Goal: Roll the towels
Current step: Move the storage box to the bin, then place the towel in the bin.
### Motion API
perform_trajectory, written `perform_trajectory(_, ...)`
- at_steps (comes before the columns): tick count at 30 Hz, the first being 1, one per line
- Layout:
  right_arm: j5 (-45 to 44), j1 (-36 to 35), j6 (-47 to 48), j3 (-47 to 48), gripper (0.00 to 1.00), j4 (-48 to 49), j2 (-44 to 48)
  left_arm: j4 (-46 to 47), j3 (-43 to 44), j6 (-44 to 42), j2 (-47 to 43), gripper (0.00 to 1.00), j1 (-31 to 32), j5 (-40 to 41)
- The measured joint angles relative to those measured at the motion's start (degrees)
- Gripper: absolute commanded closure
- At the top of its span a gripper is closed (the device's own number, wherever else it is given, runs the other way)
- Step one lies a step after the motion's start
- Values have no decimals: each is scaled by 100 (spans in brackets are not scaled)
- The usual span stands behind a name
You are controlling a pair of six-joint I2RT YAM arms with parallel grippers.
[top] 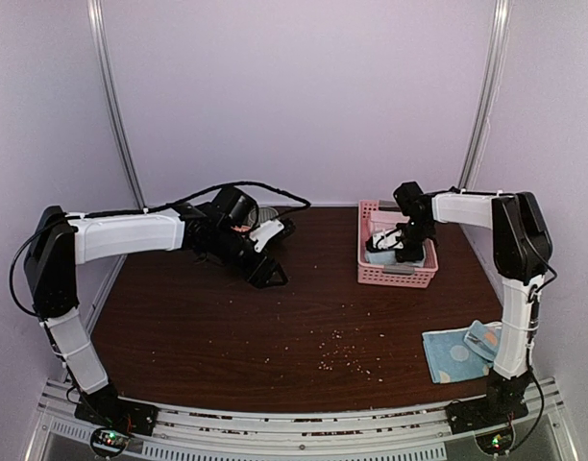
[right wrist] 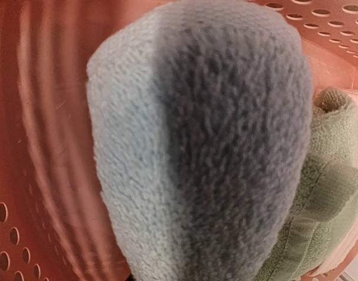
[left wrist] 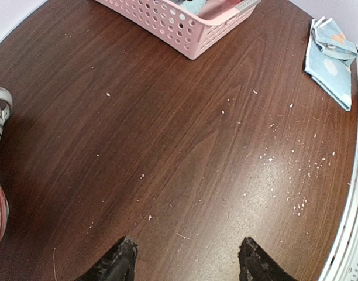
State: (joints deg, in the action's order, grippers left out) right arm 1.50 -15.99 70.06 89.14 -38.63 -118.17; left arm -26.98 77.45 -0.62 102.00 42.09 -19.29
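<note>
Reaching into the pink basket [top: 397, 278], your right gripper [top: 395, 243] may grip the blue towel [right wrist: 190, 146], can't tell; left gripper [left wrist: 188, 264] open.

The basket [top: 397, 278] stands back-right on the table [top: 227, 327], towels [right wrist: 196, 146] inside, perhaps three; another towel [top: 453, 355] lies front-right.

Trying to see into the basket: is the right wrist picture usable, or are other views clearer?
Right wrist: light blue towel fills the frame's centre, soft-focus, a dark band down its middle. Left wrist: sharp, table edge bowed. Top external: grainy, evenly lit.
</note>
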Motion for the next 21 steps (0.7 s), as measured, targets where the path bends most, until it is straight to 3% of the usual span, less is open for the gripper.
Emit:
perform_trajectory(2, -4, 0, -24, -74, 99, 59, 0, 0, 0, 0, 11, 38, 0, -2)
perform_trajectory(9, -103, 0, -179, -238, 58, 584, 0, 0, 0, 0, 48, 38, 0, -13)
perform_trajectory(21, -116, 7, -127, -205, 45, 304, 0, 0, 0, 0, 50, 38, 0, -109)
